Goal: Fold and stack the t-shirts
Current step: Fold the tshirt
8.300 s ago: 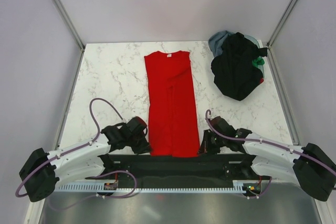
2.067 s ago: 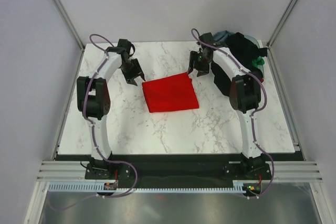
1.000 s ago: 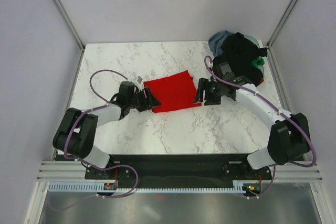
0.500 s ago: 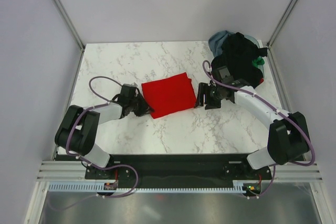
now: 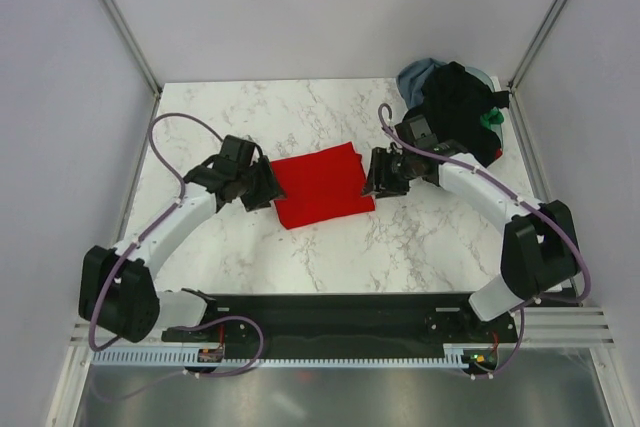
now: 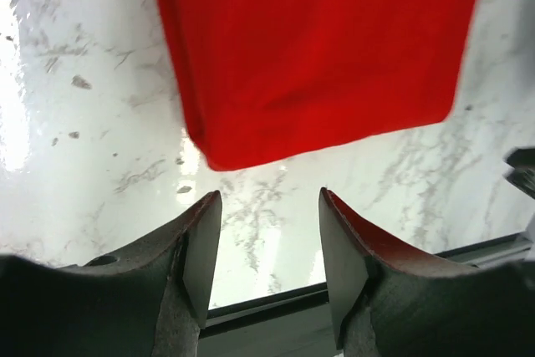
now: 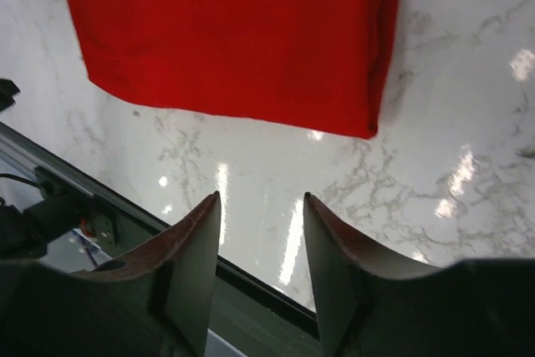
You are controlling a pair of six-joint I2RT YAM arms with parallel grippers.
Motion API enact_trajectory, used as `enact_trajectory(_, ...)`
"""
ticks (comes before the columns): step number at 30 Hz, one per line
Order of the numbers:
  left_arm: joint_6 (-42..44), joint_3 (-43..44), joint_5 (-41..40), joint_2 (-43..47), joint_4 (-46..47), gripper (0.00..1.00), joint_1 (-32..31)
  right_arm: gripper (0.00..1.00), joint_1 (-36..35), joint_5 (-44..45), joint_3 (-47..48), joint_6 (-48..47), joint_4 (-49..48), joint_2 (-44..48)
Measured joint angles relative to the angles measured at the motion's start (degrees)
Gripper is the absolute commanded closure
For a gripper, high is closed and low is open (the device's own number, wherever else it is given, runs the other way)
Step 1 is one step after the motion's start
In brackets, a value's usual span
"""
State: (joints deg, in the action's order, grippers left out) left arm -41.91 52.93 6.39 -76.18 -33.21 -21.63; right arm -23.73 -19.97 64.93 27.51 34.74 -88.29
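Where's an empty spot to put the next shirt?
Bare marble: the near strip between the red shirt and the arm bases, and the far left corner. Crowded: beside it, at the left gripper and right gripper, and the far-right shirt pile.

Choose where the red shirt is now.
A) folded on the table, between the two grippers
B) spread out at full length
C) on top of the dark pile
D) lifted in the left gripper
A: the red shirt lies folded on the table, with the left gripper at one side and the right gripper at the other, both open and holding nothing.
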Motion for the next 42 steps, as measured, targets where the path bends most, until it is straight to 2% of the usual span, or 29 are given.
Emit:
enact_trajectory(5,-0.2,3.9,-0.9,2.1,-0.6,0.51,-3.5,0.57,-1.7,-4.8,3.4,3.1,-6.8,-4.3)
enact_trajectory(10,-1.7,2.1,0.1,-5.2,3.7,0.58,-7.5,0.64,-2.3,-7.0,2.4,3.8,-14.6,-11.2)
enact_trajectory(15,-2.1,-0.1,0.6,-16.1,7.5,0.62,-8.4,0.66,0.9,-5.7,-7.3,2.8,-21.0,-15.8)
enact_trajectory(18,-2.1,-0.9,0.7,-18.3,8.8,0.64,-8.2,0.67,3.0,-9.6,-11.3,3.9,-26.4,-15.3)
enact_trajectory(22,-1.2,-1.1,0.5,-18.2,9.6,0.62,-8.2,0.67,3.3,-10.8,-16.3,4.3,-33.9,-13.4)
enact_trajectory(25,-0.1,-1.5,-1.2,-16.7,8.5,0.54,-8.5,0.66,3.3,-10.4,-18.8,4.4,-36.6,-11.9)
enact_trajectory(27,0.3,-1.5,-5.1,-14.1,4.4,0.47,-9.0,0.64,2.9,-9.3,-19.5,4.1,-35.5,-10.3)
enact_trajectory(30,0.5,-0.2,-12.8,-7.6,-6.0,0.44,-9.1,0.56,2.3,-5.7,-19.2,2.7,-30.9,-7.9)
enact_trajectory(33,0.6,4.7,-18.7,-1.9,-14.4,0.43,-8.8,0.45,0.9,-1.8,-16.7,1.2,-24.8,-6.6)
enact_trajectory(34,0.6,6.8,-20.1,-0.4,-16.2,0.43,-8.8,0.39,0.2,-0.4,-15.4,0.9,-22.7,-6.6)
enact_trajectory(37,0.4,12.2,-21.7,1.6,-19.5,0.44,-8.9,0.31,-2.5,1.9,-12.2,0.1,-18.0,-6.2)
enact_trajectory(42,-1.4,15.8,-21.1,-0.5,-20.9,0.44,-12.3,0.28,-5.6,3.9,-8.0,-0.1,-10.9,-1.6)
